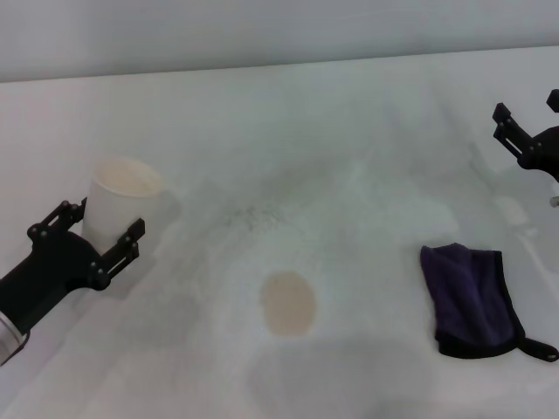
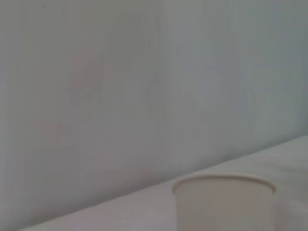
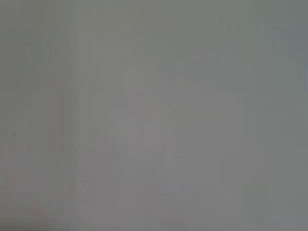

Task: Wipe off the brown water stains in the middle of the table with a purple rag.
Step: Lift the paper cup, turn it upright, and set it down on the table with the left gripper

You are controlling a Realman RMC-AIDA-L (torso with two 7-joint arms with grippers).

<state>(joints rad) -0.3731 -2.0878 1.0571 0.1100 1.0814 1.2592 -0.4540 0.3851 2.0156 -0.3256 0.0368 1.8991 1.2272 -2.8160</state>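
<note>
2 matte black end effectors (image 1: 86,237), (image 1: 527,122), slim pronged fingers.

No readable text, label, brand, number or sign appears anywhere in these views.

On the table (image 1: 349,113): brown water stains (image 1: 287,302) at near centre. Purple rag (image 1: 467,299) to their right, well apart. Cup (image 1: 116,209) far left, farther back than the stains. Scatter of specks (image 1: 253,216) behind the stains, between cup and rag. Left gripper (image 1: 94,234) closed on the cup. Right gripper (image 1: 527,122) at far right edge, behind the rag.
</note>
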